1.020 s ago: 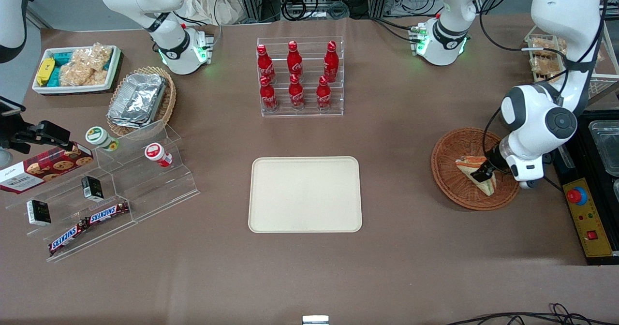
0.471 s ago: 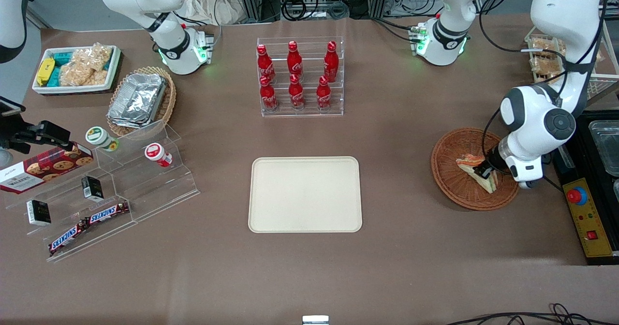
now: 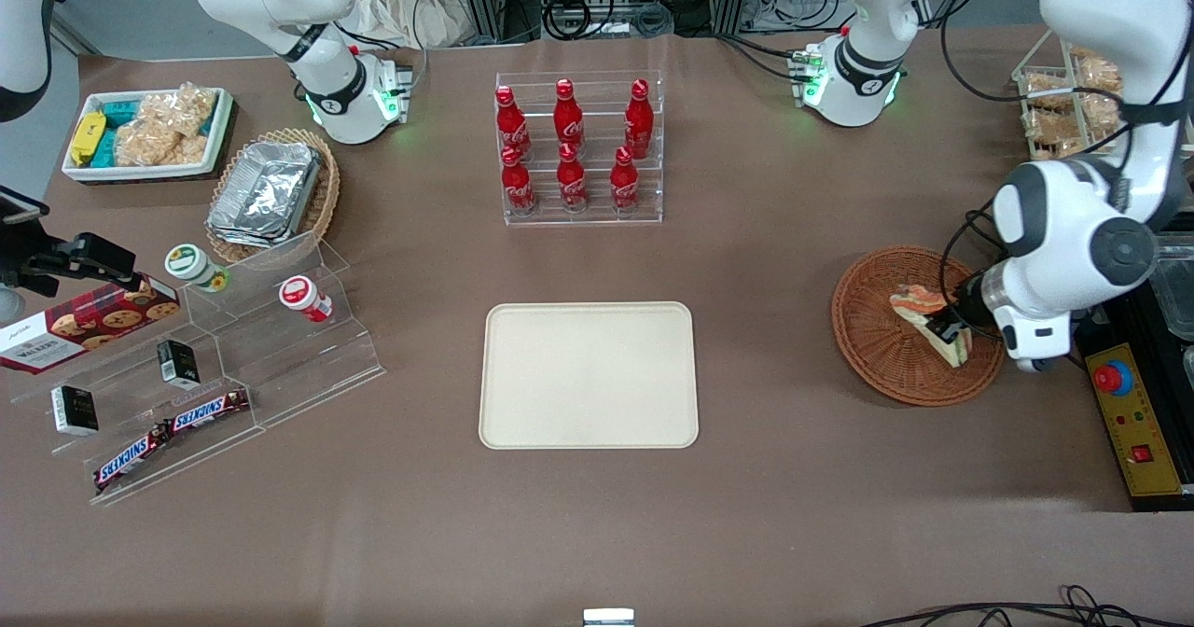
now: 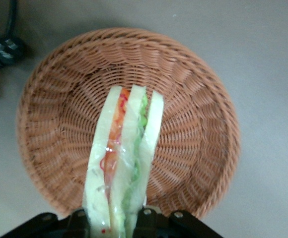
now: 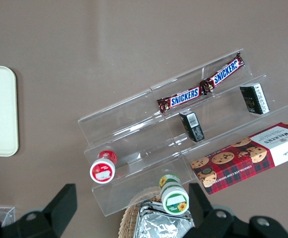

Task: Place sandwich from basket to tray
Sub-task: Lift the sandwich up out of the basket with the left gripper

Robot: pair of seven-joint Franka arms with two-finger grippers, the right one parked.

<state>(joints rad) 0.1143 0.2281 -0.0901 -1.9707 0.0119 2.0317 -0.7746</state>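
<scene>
Now mid-task: left gripper [image 4: 115, 224] clamped on small clear-wrapped triangular wedge sandwich [image 4: 125, 158], held above round reddish-brown wicker basket [image 4: 193, 94] — apparently lifted clear. Flat cream-beige rectangular tray [image 3: 588, 375] bare, well apart toward parked arm's end — carry and release left.

In the wrist view the hand [image 4: 111, 223] is cut by the picture's edge, so only the tips of its fingers [image 4: 146, 218] show, pressed against the sandwich [image 4: 124, 158], whose gripped end also runs out of frame. From the front, the working arm hides part of the basket [image 3: 872, 347] rim and the sandwich's end toward it. The tray [image 5: 0, 111] is cut off in the right wrist view. Labels on the small dark boxes [image 3: 177, 363] are too small to read.
</scene>
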